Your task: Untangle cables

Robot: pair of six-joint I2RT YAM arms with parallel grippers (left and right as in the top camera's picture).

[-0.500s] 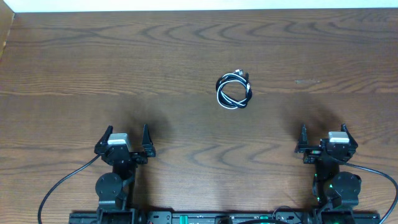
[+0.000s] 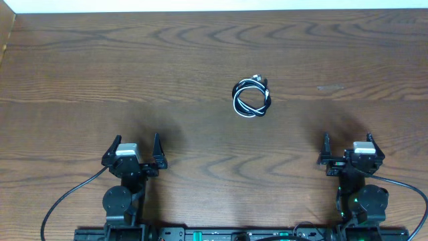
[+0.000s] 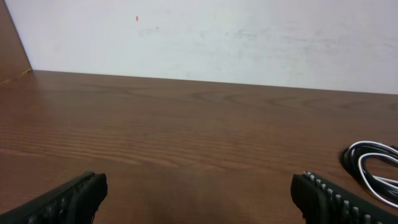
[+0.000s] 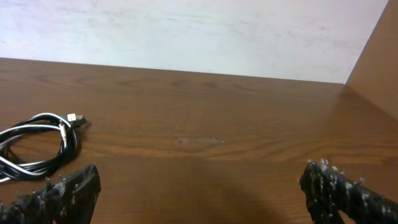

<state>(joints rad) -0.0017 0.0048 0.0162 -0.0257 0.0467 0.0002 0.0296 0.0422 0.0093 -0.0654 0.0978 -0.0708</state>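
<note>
Nothing changes between half a second ago and now. Both hands stand where they stood, and the cables point(image 2: 251, 98) lie in the same place. The left hand point(image 2: 137, 140) and the right hand point(image 2: 348, 140) are both wide open and empty. Each one is parked near the front edge of the surface point(image 2: 200, 53), well apart from the other and from the cables.

The cables lie on the bare wood in the middle part, somewhat nearer to the right hand's side than to the left. The black cord point(image 4: 73, 144) and the white cord point(image 4: 34, 118) run side by side in one small ring, and a plug end point(image 4: 73, 117) sticks out at the far side of it. In the left wrist view the ring shows at the right border. In the right wrist view it shows at the left, ahead of the open hand and not touching it.

As I judge it, the task is not yet begun. The two cords are wound together and no hand touches them, so the first step — to reach the ring and take hold of one cord — is all ahead.
</note>
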